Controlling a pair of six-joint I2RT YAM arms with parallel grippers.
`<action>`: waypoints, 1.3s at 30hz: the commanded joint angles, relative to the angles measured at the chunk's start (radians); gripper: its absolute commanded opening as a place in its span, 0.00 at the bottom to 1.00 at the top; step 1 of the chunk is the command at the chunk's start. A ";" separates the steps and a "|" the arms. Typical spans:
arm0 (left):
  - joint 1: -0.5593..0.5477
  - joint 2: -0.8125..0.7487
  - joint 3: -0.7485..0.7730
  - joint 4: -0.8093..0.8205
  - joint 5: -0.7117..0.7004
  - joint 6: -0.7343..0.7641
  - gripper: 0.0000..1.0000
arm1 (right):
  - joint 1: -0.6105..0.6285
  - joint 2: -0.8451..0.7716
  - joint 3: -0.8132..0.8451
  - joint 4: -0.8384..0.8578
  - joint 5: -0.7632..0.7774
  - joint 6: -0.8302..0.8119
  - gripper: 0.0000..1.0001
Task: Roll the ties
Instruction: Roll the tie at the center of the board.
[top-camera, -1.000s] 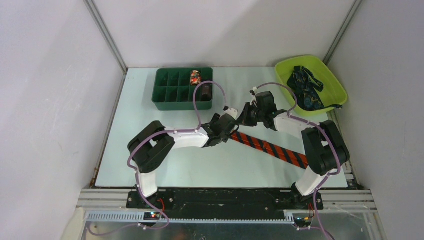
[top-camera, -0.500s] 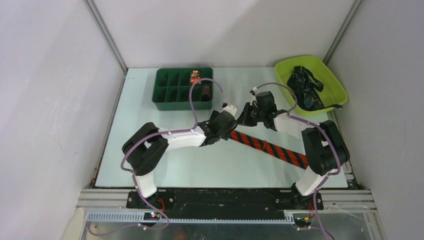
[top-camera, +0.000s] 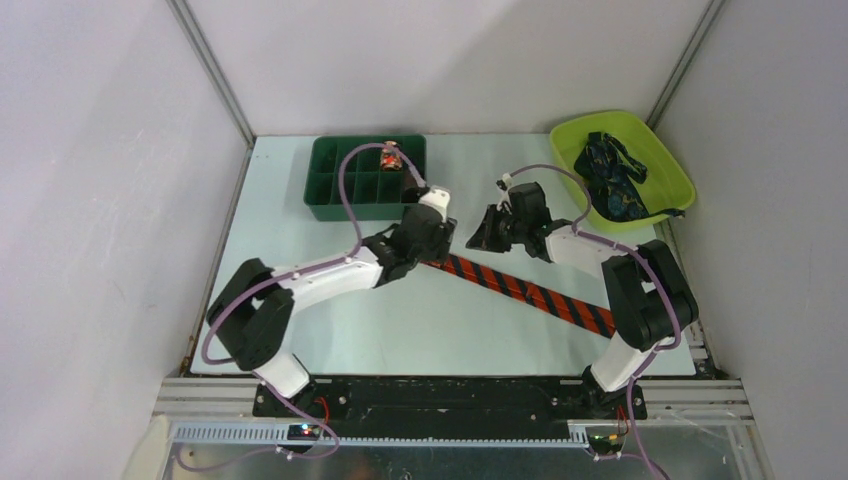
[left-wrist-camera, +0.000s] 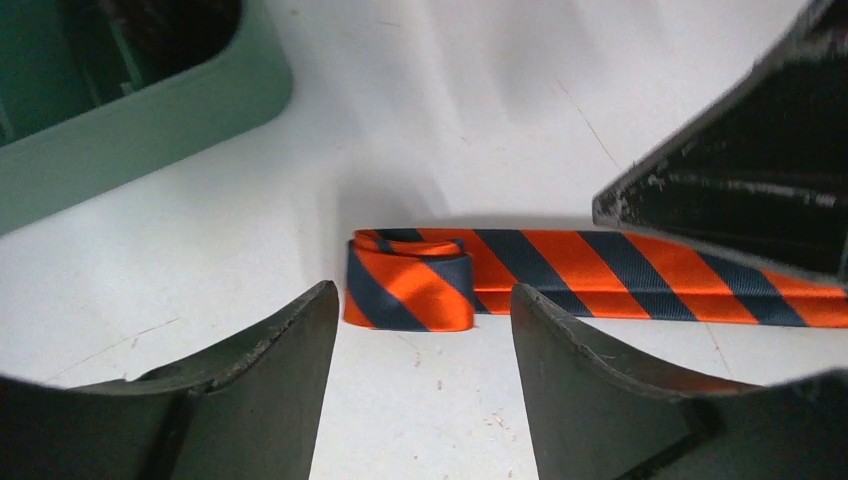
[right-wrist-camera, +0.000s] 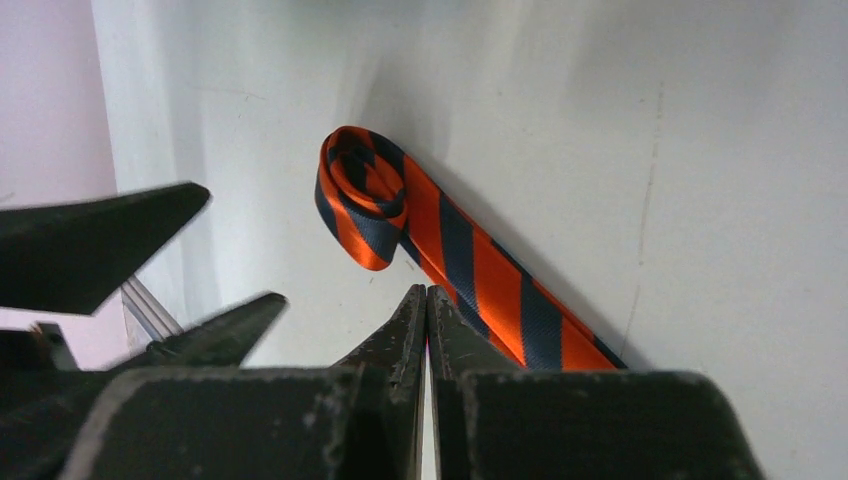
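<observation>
A red-orange tie with dark diagonal stripes (top-camera: 525, 290) lies flat across the table. Its left end is curled into a small loose roll (left-wrist-camera: 408, 282), which also shows in the right wrist view (right-wrist-camera: 362, 195). My left gripper (left-wrist-camera: 420, 335) hovers open just short of that roll, with nothing between its fingers (left-wrist-camera: 285, 350). From above, the left gripper (top-camera: 420, 243) covers the rolled end. My right gripper (right-wrist-camera: 427, 292) is shut and empty, just beside the tie strip (right-wrist-camera: 480, 285) behind the roll; from above, the right gripper (top-camera: 478, 236) sits right of the left one. Dark navy ties (top-camera: 610, 175) lie heaped in a lime bin.
A dark green compartment tray (top-camera: 330, 180) stands at the back left, with a small patterned roll (top-camera: 390, 156) in one cell; its corner (left-wrist-camera: 150, 110) is close to my left gripper. The lime bin (top-camera: 668, 165) sits at the back right. Purple cables loop over both arms.
My left arm has stretched out and lifted up, off the tie, its jaws slightly wider. More of the tie's left end now shows. The right arm has not moved.
</observation>
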 joint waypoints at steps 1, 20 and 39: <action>0.114 -0.111 -0.064 0.070 0.125 -0.106 0.70 | 0.049 0.025 0.066 0.032 -0.018 0.011 0.03; 0.310 -0.085 -0.224 0.324 0.422 -0.289 0.77 | 0.143 0.189 0.168 0.049 -0.039 0.067 0.00; 0.322 0.020 -0.225 0.361 0.444 -0.306 0.77 | 0.144 0.229 0.169 0.015 0.027 0.063 0.00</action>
